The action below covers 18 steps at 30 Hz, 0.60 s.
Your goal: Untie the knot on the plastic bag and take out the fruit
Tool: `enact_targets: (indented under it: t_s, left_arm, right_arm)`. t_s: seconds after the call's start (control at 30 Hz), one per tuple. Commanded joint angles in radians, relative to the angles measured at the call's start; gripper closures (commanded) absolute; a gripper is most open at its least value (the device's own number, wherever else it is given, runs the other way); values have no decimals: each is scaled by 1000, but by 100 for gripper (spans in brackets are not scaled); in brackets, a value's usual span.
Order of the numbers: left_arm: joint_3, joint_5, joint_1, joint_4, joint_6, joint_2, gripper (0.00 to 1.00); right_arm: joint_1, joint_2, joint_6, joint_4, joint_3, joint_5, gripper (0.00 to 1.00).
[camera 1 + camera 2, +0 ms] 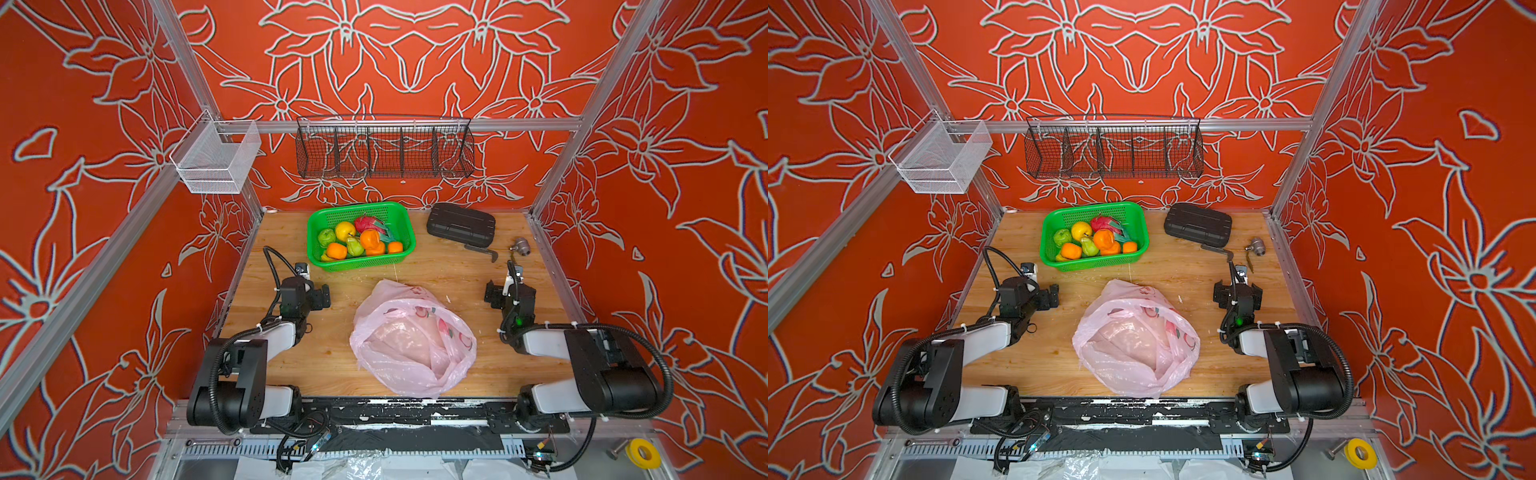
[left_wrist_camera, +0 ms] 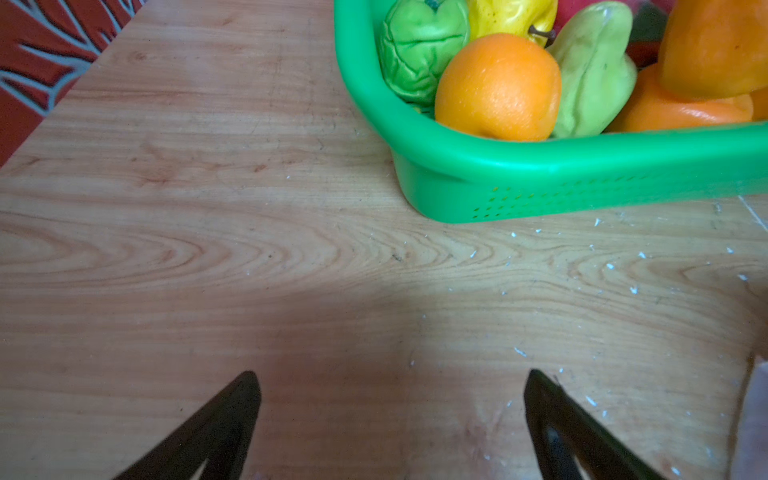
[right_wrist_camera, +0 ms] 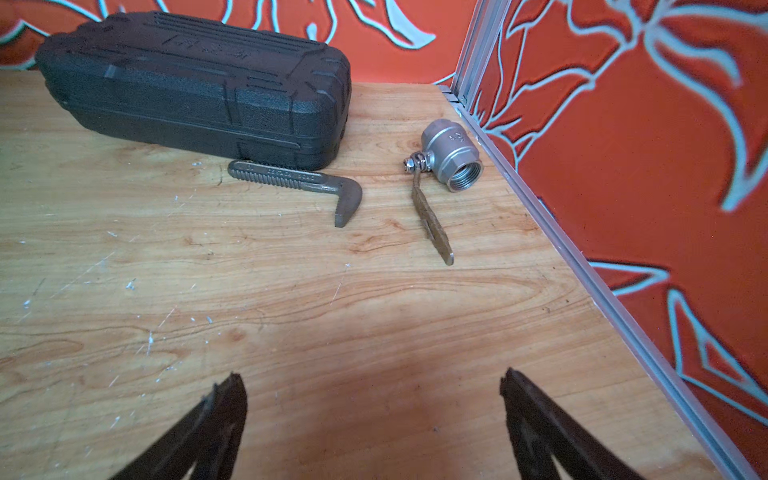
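1. The wooden tabletop [image 1: 291, 357] is shown in both top views as pale and strongly grained. It is scratched and strewn with small white flecks.
2. The table is enclosed on three sides by red walls [image 1: 395, 62] printed with pale flower outlines. Aluminium frame posts [image 1: 598, 108] are set at the back corners.
3. A black wire rack [image 1: 384, 149] is hung on the back rail, and a white mesh basket [image 1: 216, 162] is hung on the left rail.
4. The plastic bag [image 1: 411, 340] is laid at the middle front of the table, between the two arms. It is slack and crumpled, with its mouth gaping toward the front edge, and it is touched by neither gripper.
5. The fruit [image 1: 369, 240] is gathered in the green basket [image 1: 361, 262] at the back left, well apart from the bag.
6. A black case [image 3: 195, 83], an L-shaped metal bar [image 3: 299, 183] and a ball valve [image 3: 451, 160] are placed at the back right.
7. The left gripper [image 2: 390, 378] is held over bare wood near the basket's corner, with its jaws spread wide and nothing between them.
8. The right gripper [image 3: 370, 378] is likewise spread wide and empty, and is pointed toward the case.
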<state>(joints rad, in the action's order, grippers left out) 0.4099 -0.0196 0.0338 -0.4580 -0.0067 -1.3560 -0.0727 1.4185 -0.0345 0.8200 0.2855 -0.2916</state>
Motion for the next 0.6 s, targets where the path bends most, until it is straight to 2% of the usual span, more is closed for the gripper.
enact_targets:
  t_s: [0.0,0.57]
  left_arm:
    - [8,-3,5,-18,-13,8,3]
    - [8,-2,6,-17,-13,9,3]
  right_arm:
    - [-1,-9,-7,7,20,-17,3]
    - [-3,-8,-2,3,23,-19,3]
